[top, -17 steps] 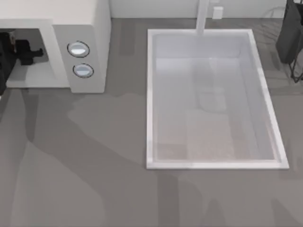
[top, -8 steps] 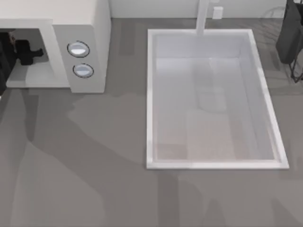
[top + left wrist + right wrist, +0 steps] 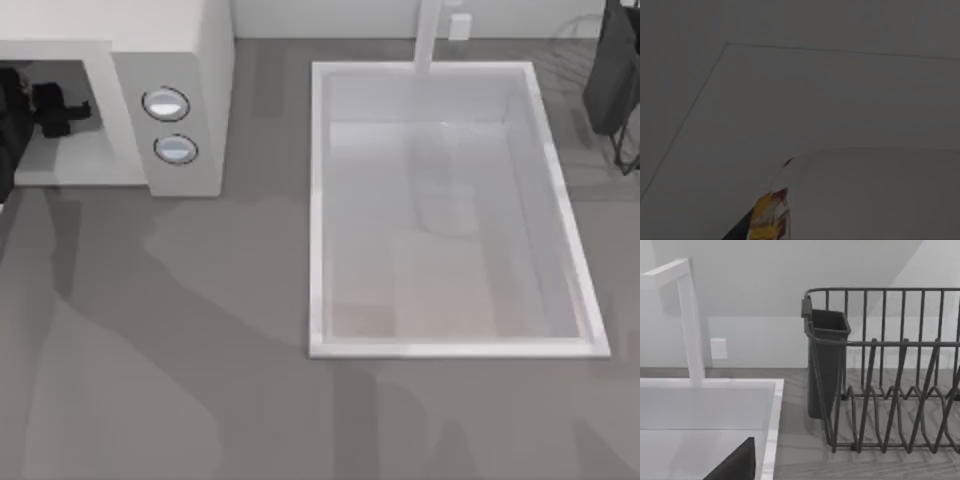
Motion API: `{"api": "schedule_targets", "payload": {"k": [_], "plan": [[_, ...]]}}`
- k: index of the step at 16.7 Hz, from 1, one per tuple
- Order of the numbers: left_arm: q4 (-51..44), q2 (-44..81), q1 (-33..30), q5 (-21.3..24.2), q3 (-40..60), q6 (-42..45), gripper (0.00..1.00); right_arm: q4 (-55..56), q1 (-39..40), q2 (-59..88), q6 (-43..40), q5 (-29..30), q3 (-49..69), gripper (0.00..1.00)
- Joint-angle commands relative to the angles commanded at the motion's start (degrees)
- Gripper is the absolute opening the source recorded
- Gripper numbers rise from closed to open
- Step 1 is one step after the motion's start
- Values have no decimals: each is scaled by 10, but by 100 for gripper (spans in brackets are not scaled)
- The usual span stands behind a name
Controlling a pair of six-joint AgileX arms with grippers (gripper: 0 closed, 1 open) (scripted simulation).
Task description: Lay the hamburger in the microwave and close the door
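Top view: the left gripper (image 3: 55, 108) is seen reaching inside the microwave (image 3: 170, 60) at the table's far left. Its finger state cannot be told. The hamburger (image 3: 771, 215) is glimpsed in the left wrist view, against the pale cavity.

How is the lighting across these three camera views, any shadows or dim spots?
Top view: even, soft light, with broad arm-shaped shadows across the grey table and the left claw in the shaded microwave cavity. Left wrist view: dim and grey, an orange-yellow streak at a pale edge. Right wrist view: bright, diagonal wall shadow behind the dish rack and faucet.
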Motion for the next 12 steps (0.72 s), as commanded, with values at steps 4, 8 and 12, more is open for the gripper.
{"api": "schedule_targets", "payload": {"k": [4,8,12], "plan": [[32,-32,3,3,0,2,100,0,0,0,0,0,0,100],[84,-78,11,10,-47,5,100,0,0,0,0,0,0,100],[146,-127,22,20,-129,10,100,0,0,0,0,0,0,100]]}}
